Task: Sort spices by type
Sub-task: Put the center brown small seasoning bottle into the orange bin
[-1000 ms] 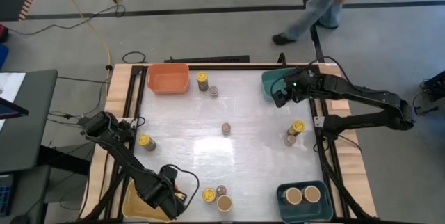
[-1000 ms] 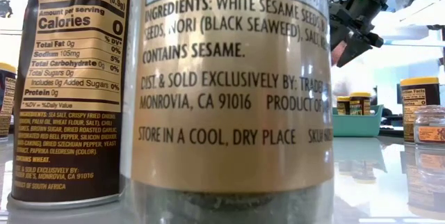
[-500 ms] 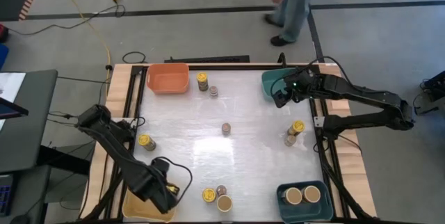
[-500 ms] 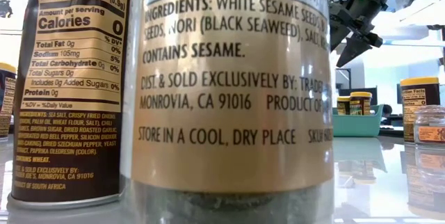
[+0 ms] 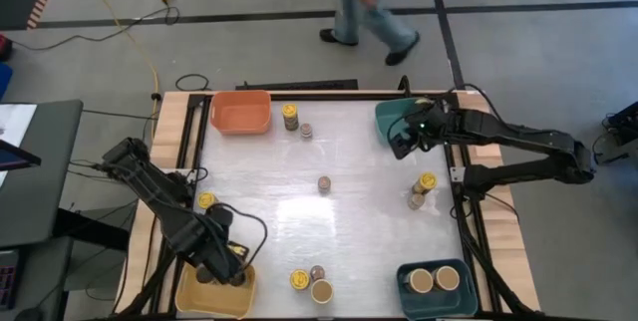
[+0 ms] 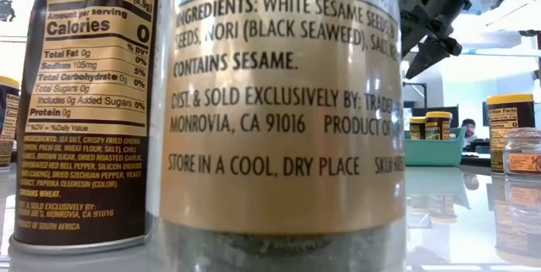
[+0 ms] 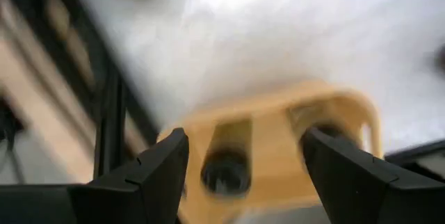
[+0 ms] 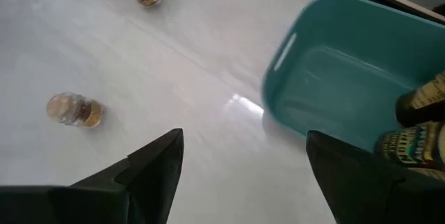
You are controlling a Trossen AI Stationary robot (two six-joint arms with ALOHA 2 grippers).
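Spice jars stand scattered on the white table: a yellow-lidded one (image 5: 290, 115) beside a small grey-topped one (image 5: 306, 131) at the far side, a small one (image 5: 324, 183) mid-table, a yellow-lidded one (image 5: 206, 201) at the left, a pair (image 5: 423, 189) at the right, and three (image 5: 311, 283) at the near edge. My left gripper (image 5: 224, 264) hangs open, pointing down over the yellow bin (image 7: 278, 116), which holds small black-lidded jars (image 7: 226, 172). My right gripper (image 5: 402, 142) is open over the edge of the teal bin (image 8: 348, 64), which holds yellow-lidded jars (image 8: 421, 137). Neither gripper holds anything.
An orange bin (image 5: 240, 112) sits at the far left. A dark teal bin (image 5: 436, 283) at the near right holds two tan-lidded jars. In the low view two jars (image 6: 279, 120) stand right in front of the camera and hide most of the table. A person walks past beyond the far edge.
My left gripper has risen from the yellow bin and drifted toward the table's left and far side, staying open and pointing down. The person beyond the table has walked toward the left. My right arm has kept still.
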